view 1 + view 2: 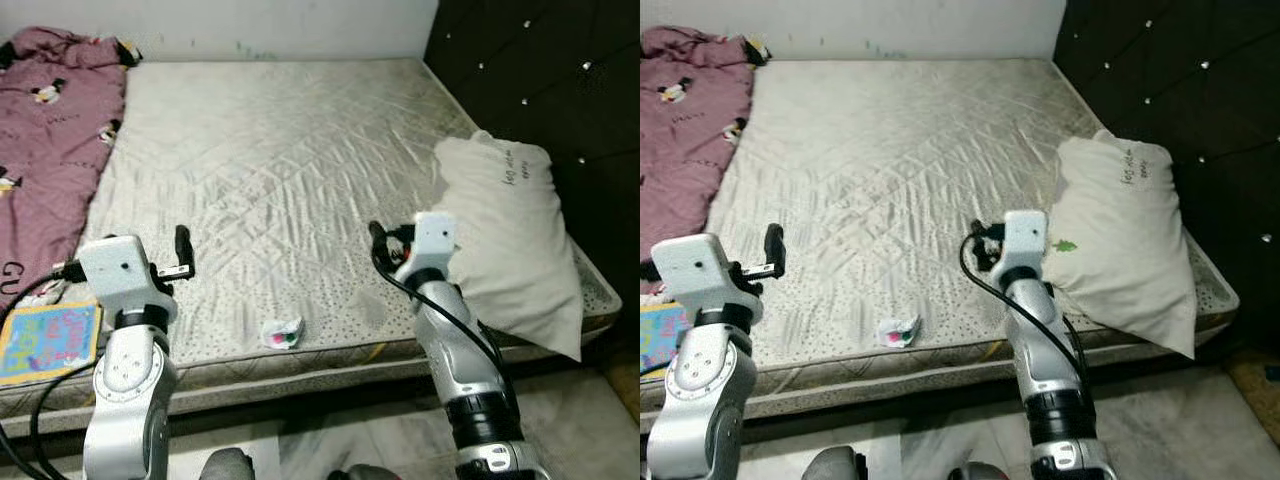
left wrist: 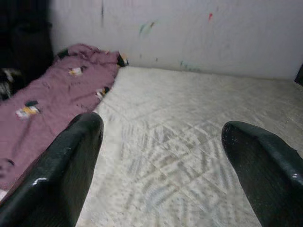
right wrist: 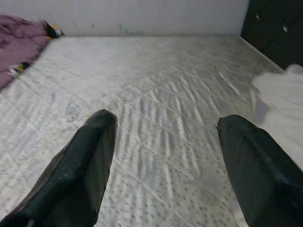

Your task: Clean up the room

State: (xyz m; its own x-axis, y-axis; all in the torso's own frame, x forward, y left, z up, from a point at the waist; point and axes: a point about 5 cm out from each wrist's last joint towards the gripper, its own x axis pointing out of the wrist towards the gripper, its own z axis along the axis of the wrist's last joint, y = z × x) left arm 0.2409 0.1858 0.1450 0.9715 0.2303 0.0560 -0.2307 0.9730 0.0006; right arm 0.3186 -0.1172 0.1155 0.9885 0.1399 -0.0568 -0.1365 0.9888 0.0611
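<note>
A bare white mattress (image 1: pixel 270 170) lies before me. A small crumpled wrapper (image 1: pixel 281 333) with pink and green on it lies near the mattress's front edge, between my two arms. My left gripper (image 1: pixel 182 252) is raised over the front left of the mattress, open and holding nothing; its two black fingers (image 2: pixel 71 161) stand wide apart. My right gripper (image 1: pixel 378 240) hovers over the front right, just left of a white pillow (image 1: pixel 510 230), also open and holding nothing. A maroon blanket (image 1: pixel 50 130) is bunched along the mattress's left side.
A black tufted headboard (image 1: pixel 540 70) rises on the right behind the pillow. A colourful children's book (image 1: pixel 50 340) lies at the front left corner by the blanket. A white wall runs along the far side. Pale floor shows below the bed edge.
</note>
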